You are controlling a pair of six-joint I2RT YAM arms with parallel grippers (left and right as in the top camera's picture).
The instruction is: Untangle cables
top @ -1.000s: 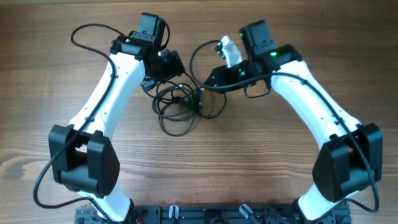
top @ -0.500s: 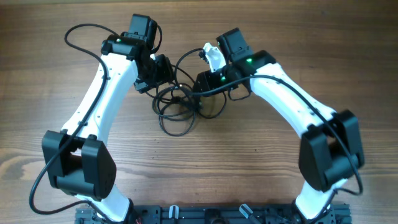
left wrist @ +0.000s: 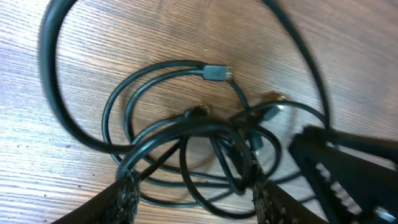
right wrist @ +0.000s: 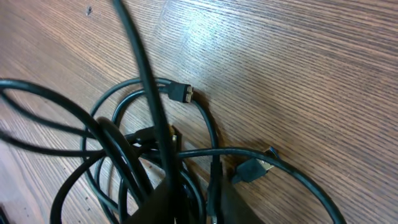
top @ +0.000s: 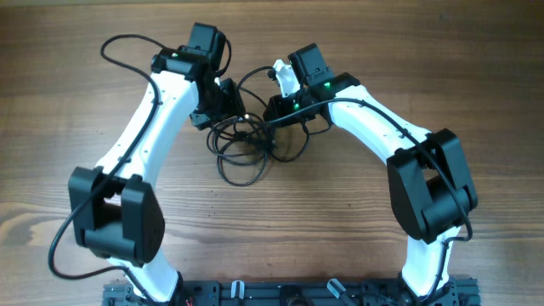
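cables: black tangle (top: 251, 143) on the wooden table (top: 408, 51), mid-table, between the two grippers
left gripper: (left wrist: 198, 198) jaws apart, straddling the near side of the knot (left wrist: 205, 143); strands lie between the fingers (left wrist: 127, 196), contact unclear
right gripper: (right wrist: 208, 208) jaws nearly together, one strand running down between them; can't tell if it is clamped
plug end: (right wrist: 183, 93) loose on the wood beyond the jaws

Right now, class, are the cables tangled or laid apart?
Tangled: the cables cross and overlap in one bundle of loops on the table.
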